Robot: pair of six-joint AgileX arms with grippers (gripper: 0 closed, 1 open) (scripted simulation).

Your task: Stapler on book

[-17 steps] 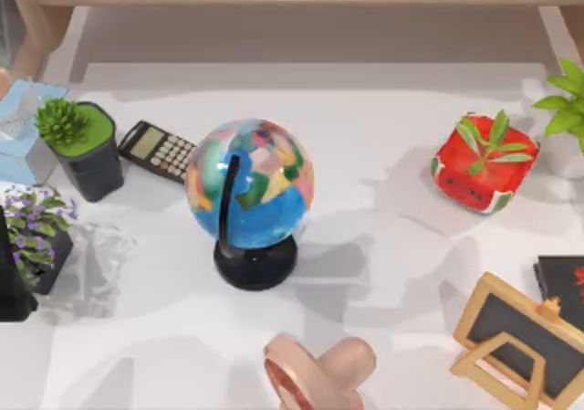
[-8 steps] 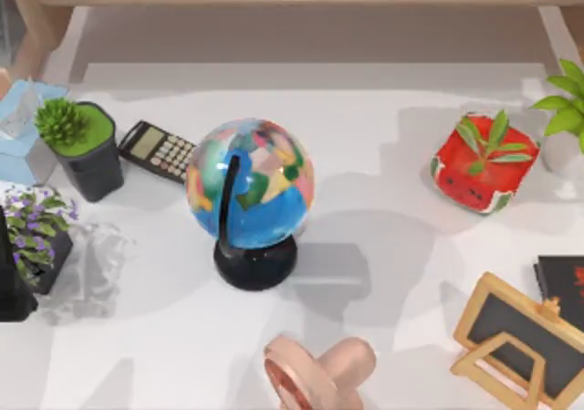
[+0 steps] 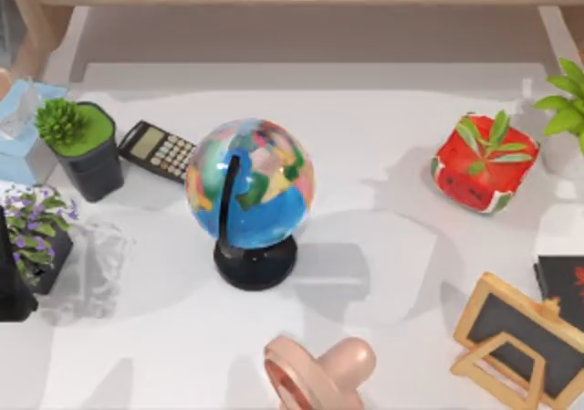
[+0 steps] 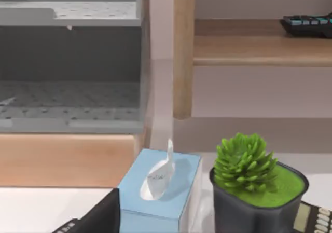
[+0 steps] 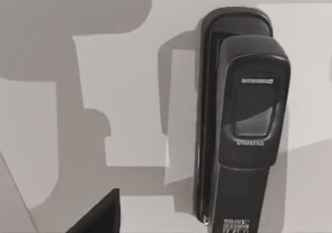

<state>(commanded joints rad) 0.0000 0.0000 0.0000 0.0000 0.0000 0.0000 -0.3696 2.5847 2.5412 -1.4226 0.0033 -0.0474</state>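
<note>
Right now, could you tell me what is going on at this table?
Nothing is held yet. The right wrist view looks down on the black stapler, which lies flat on the white table with nothing gripping it. The book lies at the table's right edge, partly behind the small chalkboard, and nothing rests on it. The left wrist view faces the tissue box and a potted succulent.

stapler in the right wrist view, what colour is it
Black all over, best seen in the right wrist view: the stapler lying on the white table.
</note>
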